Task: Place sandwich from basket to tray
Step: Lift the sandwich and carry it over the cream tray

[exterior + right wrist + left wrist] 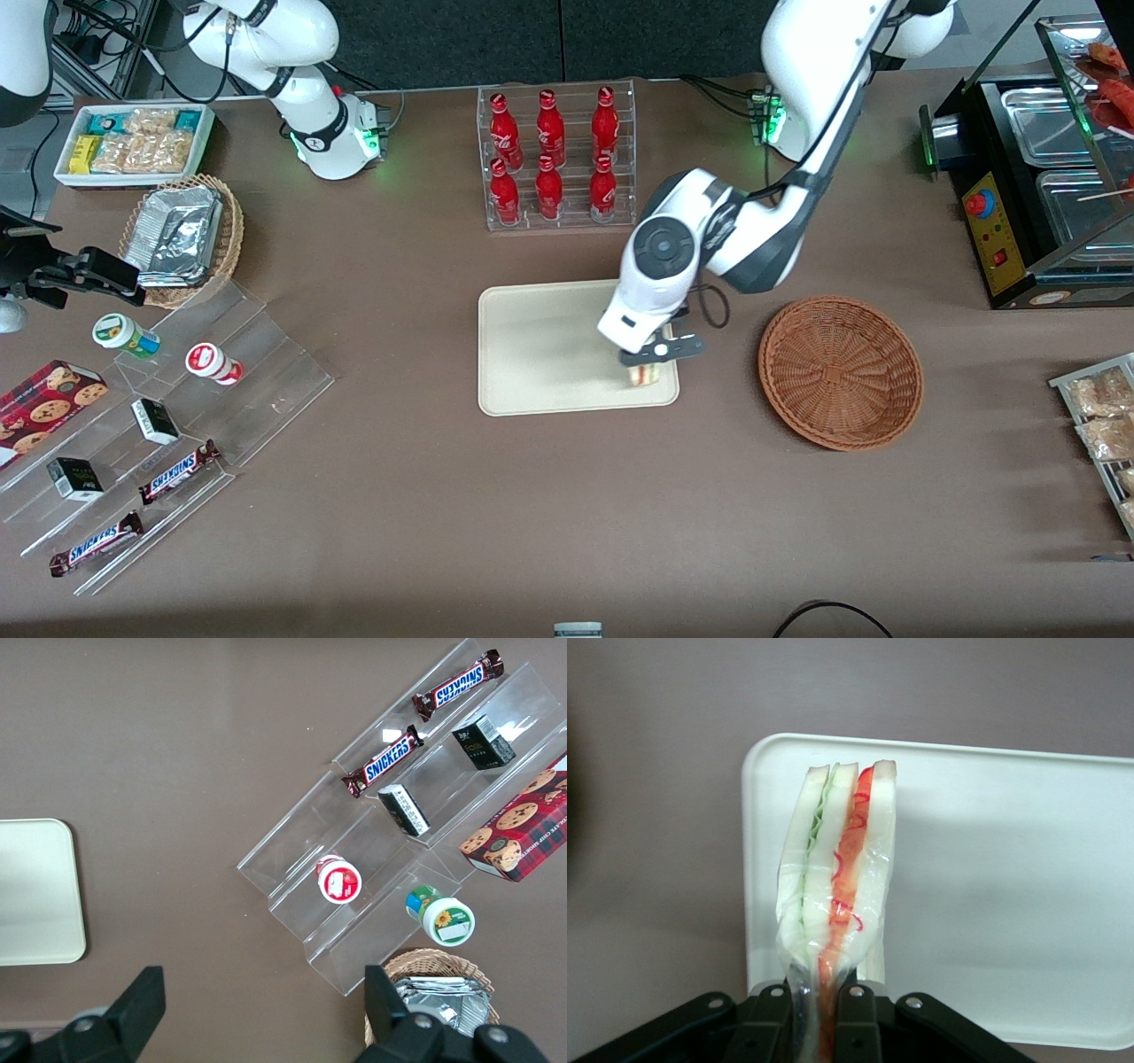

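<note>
My left gripper (657,353) is shut on the sandwich (647,372), a wrapped white wedge with red and green filling. It hangs well above the cream tray (540,346), over the tray corner nearest the front camera and the basket. In the left wrist view the sandwich (837,877) stands out from between the black fingers (855,1014) with the tray (1010,895) below it. The reddish-brown wicker basket (840,370) sits empty beside the tray, toward the working arm's end.
A clear rack of red bottles (555,155) stands farther from the front camera than the tray. A clear stepped stand with snacks (159,434), a tan basket of foil packets (182,235) and a white snack bin (133,142) lie toward the parked arm's end. A black food warmer (1036,177) stands at the working arm's end.
</note>
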